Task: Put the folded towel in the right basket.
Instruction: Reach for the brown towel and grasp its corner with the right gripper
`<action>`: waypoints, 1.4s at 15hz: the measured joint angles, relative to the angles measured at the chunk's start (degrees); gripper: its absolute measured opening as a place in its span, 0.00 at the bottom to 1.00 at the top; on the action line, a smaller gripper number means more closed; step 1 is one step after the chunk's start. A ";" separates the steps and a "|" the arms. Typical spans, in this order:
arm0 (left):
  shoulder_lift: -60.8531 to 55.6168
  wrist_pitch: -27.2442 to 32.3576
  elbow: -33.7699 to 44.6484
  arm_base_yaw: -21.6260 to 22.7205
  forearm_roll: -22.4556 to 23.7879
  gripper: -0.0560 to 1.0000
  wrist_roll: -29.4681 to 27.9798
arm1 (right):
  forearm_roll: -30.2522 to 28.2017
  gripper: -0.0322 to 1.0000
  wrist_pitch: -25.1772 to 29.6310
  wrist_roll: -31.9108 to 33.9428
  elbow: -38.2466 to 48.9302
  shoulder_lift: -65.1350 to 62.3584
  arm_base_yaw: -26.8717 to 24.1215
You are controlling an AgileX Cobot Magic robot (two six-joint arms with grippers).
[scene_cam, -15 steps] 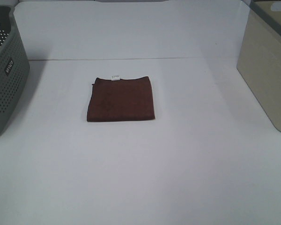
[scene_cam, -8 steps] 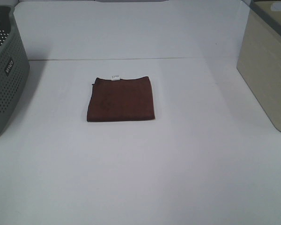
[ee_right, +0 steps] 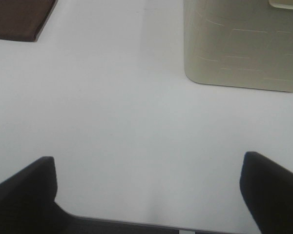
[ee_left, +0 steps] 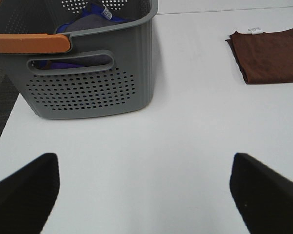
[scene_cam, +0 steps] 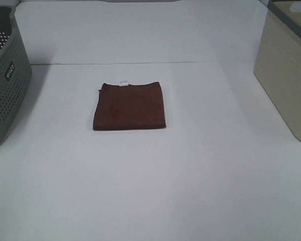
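While the white table (scene_cam: pixel 150 191) fills almost the whole high view, a basket stands at each side edge of it. On the right is the beige basket (scene_cam: pixel 286 75), solid-walled with a darker rim, cut off by the edge of the picture. On the left is the grey basket (scene_cam: pixel 5 85), its walls full of small holes and a small label on its side. The left wrist view shows an orange grip (ee_left: pixel 29 43) along its rim and blue and grey cloth (ee_left: pixel 88 14) lying inside it.

The brown towel (scene_cam: pixel 130 106) lies folded flat into a near square on the table, between the two baskets and somewhat nearer the left one, well apart from both. Nothing touches it.

Neither arm shows in the high view. The left gripper (ee_left: pixel 144 195) hangs over bare table near the grey basket, its dark fingers (ee_left: pixel 24 190) spread wide, with only tabletop between them. The right gripper (ee_right: pixel 146 195) is likewise wide apart over bare table, with the beige basket ahead of it and a corner of the towel off to one side.

A small white tag (scene_cam: pixel 124 83) sticks out from the towel's far edge.
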 joint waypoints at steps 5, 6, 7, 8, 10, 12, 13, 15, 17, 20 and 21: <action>0.00 0.00 0.00 0.00 0.00 0.89 0.00 | 0.69 0.98 -5.73 0.00 -1.60 6.82 0.00; 0.00 0.00 0.00 0.00 0.00 0.89 0.00 | 1.43 0.98 -9.05 0.00 -2.23 10.66 0.00; 0.00 0.00 0.00 0.00 0.00 0.89 0.00 | 2.23 0.98 -11.34 0.00 -2.81 15.41 0.00; 0.00 0.00 0.00 0.00 0.00 0.89 0.00 | 3.90 0.98 -12.43 0.00 -3.50 20.00 0.00; 0.00 0.00 0.00 0.00 0.00 0.89 0.00 | 7.56 0.97 -13.24 -0.11 -5.04 30.02 0.00; 0.00 0.00 0.00 0.00 0.00 0.89 0.00 | 10.26 0.97 -13.24 -1.15 -6.36 37.64 0.00; 0.00 0.00 0.00 0.00 0.00 0.89 0.00 | 11.92 0.97 -13.41 -2.75 -7.51 42.97 0.00; 0.00 0.00 0.00 0.00 0.00 0.89 0.00 | 14.78 0.96 -13.46 -6.47 -10.31 52.71 0.00; 0.00 0.00 0.00 0.00 0.00 0.89 0.00 | 18.56 0.95 -13.69 -11.63 -13.35 61.59 0.00; 0.00 0.00 0.00 0.00 0.00 0.89 0.00 | 26.64 0.94 -13.87 -19.94 -17.53 76.20 0.06; 0.00 0.00 0.00 0.00 0.00 0.89 0.00 | 28.48 0.93 -13.87 -21.72 -18.56 79.41 0.06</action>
